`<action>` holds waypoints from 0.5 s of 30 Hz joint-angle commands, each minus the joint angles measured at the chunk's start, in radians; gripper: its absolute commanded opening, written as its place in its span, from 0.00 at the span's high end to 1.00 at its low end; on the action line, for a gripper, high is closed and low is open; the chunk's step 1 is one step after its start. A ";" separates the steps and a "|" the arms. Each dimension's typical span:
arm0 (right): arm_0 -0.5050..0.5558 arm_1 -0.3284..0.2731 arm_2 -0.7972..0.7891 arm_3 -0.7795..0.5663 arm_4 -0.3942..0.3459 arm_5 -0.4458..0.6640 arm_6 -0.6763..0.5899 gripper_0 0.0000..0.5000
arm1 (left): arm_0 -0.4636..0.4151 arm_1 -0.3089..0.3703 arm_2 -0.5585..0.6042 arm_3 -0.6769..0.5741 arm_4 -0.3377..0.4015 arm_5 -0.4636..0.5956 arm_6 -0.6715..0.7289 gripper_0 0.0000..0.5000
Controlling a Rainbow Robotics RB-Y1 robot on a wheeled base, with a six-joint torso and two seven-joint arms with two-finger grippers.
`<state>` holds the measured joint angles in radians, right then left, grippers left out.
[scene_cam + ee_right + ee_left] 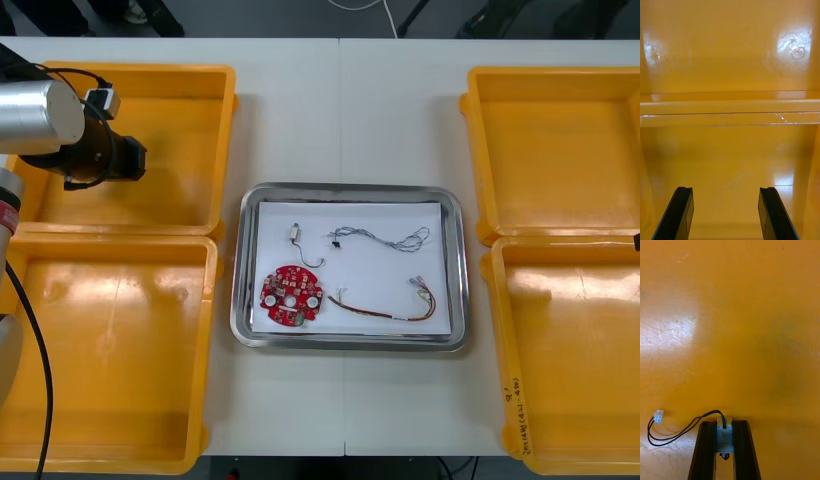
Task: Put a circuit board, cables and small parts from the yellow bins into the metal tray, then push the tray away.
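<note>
- My left tool (725, 425) is narrow, clamped on a small part (724, 438) just above the floor of the bin (225, 150) at the counter's far left corner. The part pokes a little past my fingertips, so I judge a jolt in transit could twist it loose.
- A black cable (677, 429) trails from the part in a slack loop and ends in a white plug (658, 415). If I cross low, that loop may catch on the bin's wall and drag the part out of my grip.
- The tray (455, 270) sits at the counter's middle and already holds a board (291, 292), a twisted cable (385, 238), a red and yellow cable (385, 310) and another part (297, 234). Set down carelessly, my loop could tangle with those cables or land on the board.
- If I let go from too high, the part may bounce over the tray's rim onto the counter.
- My right tool (725, 189) is wide and empty, above the bin rim (730, 108) at the counter's right edge. If it starts for the tray early, the two arms could meet there.
</note>
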<state>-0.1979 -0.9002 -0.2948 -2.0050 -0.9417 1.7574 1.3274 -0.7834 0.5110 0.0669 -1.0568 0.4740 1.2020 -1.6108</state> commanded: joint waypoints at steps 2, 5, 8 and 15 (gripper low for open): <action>0.011 -0.040 -0.033 -0.028 -0.006 -0.006 0.033 0.00 | -0.042 -0.011 0.010 -0.003 0.015 -0.010 0.109 1.00; 0.011 -0.040 -0.033 -0.028 -0.006 -0.006 0.033 0.00 | -0.043 -0.005 0.010 -0.003 0.021 -0.001 0.111 1.00; 0.011 -0.040 -0.033 -0.028 -0.006 -0.006 0.033 0.00 | -0.043 0.003 0.011 -0.005 0.032 0.008 0.111 1.00; 0.011 -0.040 -0.033 -0.028 -0.006 -0.006 0.033 0.00 | -0.054 0.021 0.011 -0.054 0.034 0.088 0.121 1.00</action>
<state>-0.1979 -0.9002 -0.2948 -2.0050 -0.9417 1.7574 1.3274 -0.7875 0.5111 0.0669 -1.0587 0.5021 1.2355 -1.6108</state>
